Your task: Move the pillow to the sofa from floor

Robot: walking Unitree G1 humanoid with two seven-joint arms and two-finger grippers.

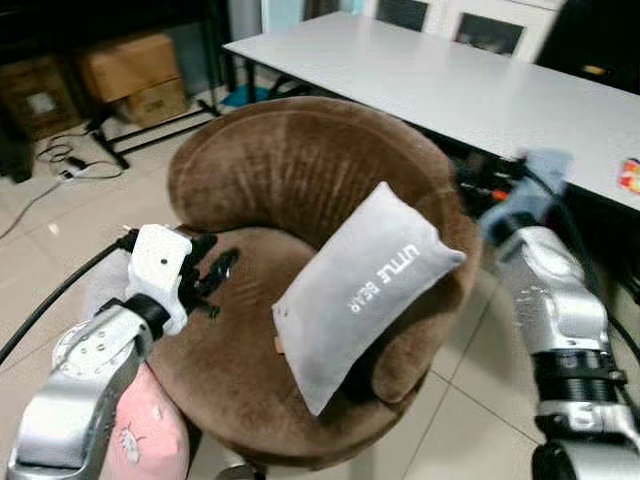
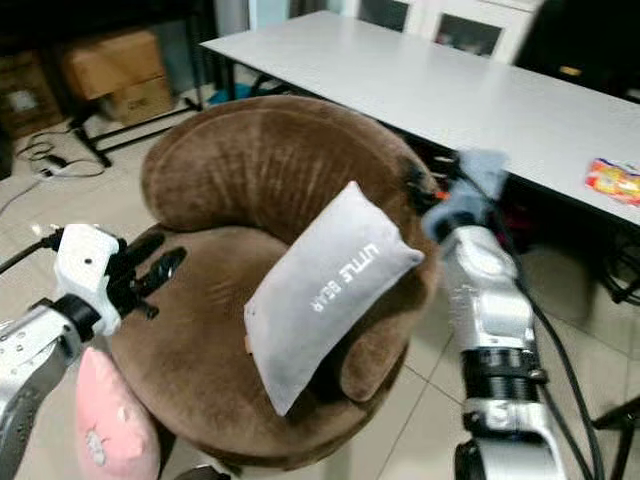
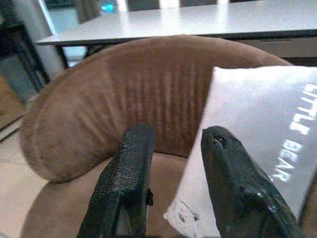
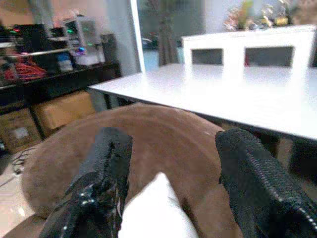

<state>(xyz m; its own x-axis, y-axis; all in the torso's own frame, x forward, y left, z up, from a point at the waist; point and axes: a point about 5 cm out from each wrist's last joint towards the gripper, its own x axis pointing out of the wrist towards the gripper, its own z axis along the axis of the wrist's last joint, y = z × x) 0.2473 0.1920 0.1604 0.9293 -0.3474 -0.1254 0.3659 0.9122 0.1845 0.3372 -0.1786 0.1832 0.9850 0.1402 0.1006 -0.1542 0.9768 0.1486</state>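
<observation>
Grey pillow [image 1: 365, 295] leans on the brown sofa [image 1: 270, 170]; both grippers' jaws spread, holding nothing.

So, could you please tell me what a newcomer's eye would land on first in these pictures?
First the grey pillow printed LITTLE BEAR, lying tilted on the seat of the round brown sofa chair against its right armrest. Next the left gripper, open and empty over the seat's left edge, with a pink pillow below that arm. A long white table stands behind.
</observation>
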